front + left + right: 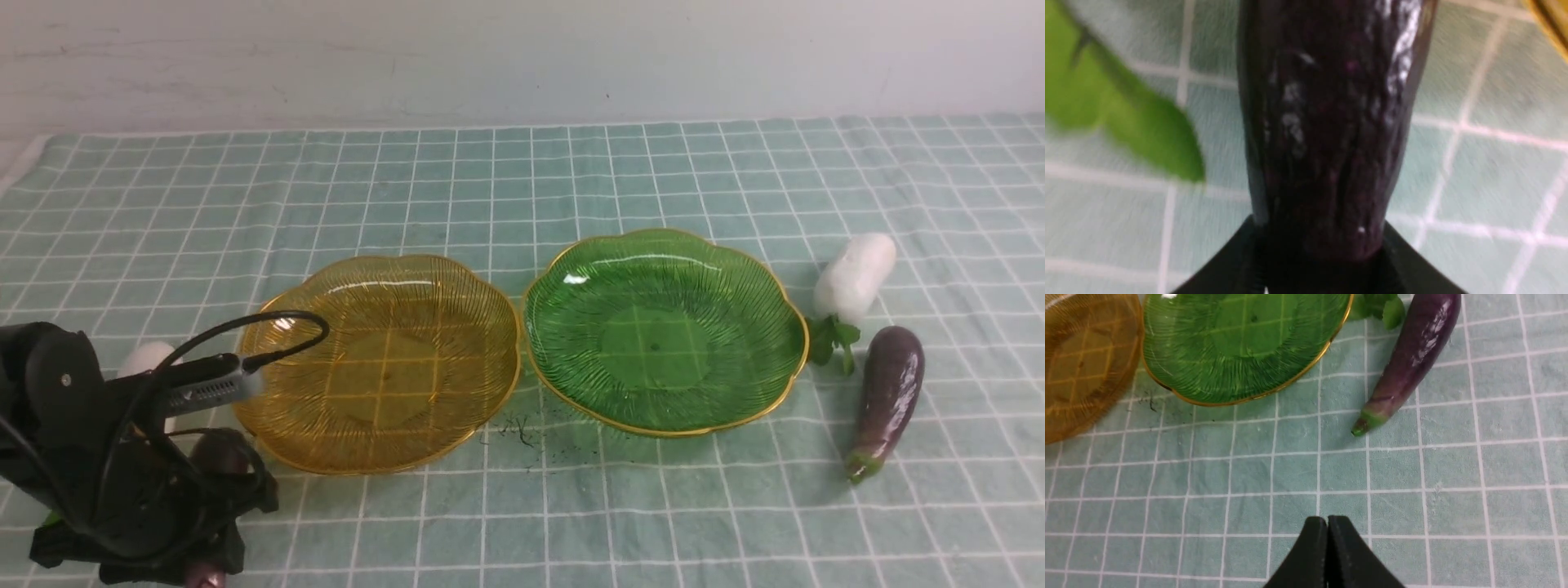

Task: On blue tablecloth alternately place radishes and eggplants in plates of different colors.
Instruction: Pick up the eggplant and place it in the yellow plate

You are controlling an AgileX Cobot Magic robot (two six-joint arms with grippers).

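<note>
The blue-green checked tablecloth (522,188) covers the desk, and on it the amber plate (490,294) and the green plate (661,327) sit side by side, almost touching, both empty. At the near left, the left arm (82,441) hangs low beside the amber plate. Its jaws are closed against the sides of the left eggplant (1327,134), which runs straight out between them. Whether that eggplant is clear of the cloth cannot be told. The left radish (147,359) peeks out just behind the arm. Right of the green plate lies the right radish (855,278), its leaves at the plate's rim, and beside it the right eggplant (886,392), stem cap toward the near edge. The right jaws are pressed together, holding nothing, above bare cloth.
</note>
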